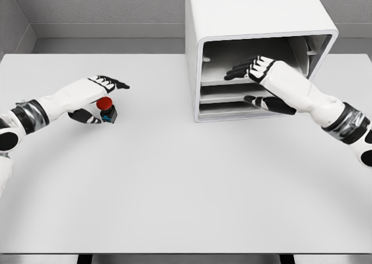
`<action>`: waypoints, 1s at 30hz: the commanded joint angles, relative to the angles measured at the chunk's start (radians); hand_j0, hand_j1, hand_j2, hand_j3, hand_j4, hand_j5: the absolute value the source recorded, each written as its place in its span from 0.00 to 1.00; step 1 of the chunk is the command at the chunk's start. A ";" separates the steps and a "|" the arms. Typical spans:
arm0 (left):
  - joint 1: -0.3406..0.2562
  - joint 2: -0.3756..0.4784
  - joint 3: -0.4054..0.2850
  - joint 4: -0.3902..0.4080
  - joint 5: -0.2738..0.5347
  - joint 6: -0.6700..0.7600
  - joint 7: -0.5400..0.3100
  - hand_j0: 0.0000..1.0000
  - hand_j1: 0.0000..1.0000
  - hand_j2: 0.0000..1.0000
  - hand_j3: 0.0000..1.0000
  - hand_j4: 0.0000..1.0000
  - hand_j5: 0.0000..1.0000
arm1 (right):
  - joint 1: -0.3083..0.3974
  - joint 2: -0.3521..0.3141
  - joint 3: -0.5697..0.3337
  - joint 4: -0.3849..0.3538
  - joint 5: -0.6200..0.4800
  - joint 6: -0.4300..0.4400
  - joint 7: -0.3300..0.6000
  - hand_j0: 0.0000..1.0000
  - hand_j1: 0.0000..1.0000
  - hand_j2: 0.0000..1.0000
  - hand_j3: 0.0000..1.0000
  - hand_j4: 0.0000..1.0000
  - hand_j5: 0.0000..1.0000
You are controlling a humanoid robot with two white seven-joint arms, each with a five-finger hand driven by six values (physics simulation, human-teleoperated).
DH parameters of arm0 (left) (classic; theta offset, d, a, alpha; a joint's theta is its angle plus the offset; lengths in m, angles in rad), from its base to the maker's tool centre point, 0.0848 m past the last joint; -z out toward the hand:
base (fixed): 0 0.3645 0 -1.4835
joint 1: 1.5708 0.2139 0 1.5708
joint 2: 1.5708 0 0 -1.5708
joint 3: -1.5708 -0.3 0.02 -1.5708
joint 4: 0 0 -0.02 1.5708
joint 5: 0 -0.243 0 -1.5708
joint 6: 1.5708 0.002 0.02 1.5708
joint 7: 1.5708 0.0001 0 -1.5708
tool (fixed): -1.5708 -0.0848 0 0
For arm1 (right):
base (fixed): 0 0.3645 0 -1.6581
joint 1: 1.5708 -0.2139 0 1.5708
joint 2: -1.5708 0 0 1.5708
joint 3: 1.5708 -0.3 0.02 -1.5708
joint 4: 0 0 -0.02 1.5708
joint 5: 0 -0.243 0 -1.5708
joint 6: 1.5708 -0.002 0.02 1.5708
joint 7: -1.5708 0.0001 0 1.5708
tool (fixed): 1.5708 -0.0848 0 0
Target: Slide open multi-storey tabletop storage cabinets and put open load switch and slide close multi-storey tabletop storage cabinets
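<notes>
The left hand [96, 98] cups the red-topped load switch [106, 109] on the white table [174, 188], fingers relaxed around it, well apart from the cabinet [256, 20]. The right hand [261, 81] reaches into the cabinet's open front with fingers spread over a shelf edge, holding nothing.

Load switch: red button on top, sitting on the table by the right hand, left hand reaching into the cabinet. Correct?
Not quite: the hands are swapped. In the head view the load switch, red button on top, sits on the table by the left hand, and it is the right hand that reaches into the cabinet.
</notes>
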 commanded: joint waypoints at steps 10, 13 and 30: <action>-0.021 0.002 -0.033 0.011 0.008 0.003 0.001 0.88 0.88 0.88 0.88 0.88 0.88 | -0.034 0.039 0.009 0.133 -0.010 0.000 0.004 0.76 0.76 0.76 0.76 0.76 0.76; -0.021 0.003 -0.033 0.013 0.008 0.003 0.001 0.88 0.88 0.88 0.88 0.88 0.88 | -0.034 0.058 0.011 0.144 -0.009 0.000 0.004 0.76 0.76 0.76 0.76 0.76 0.76; -0.018 0.014 -0.033 0.034 0.008 0.003 0.001 0.75 0.75 0.75 0.75 0.75 0.75 | -0.061 0.082 0.046 0.213 -0.010 0.000 0.055 0.76 0.76 0.76 0.76 0.76 0.76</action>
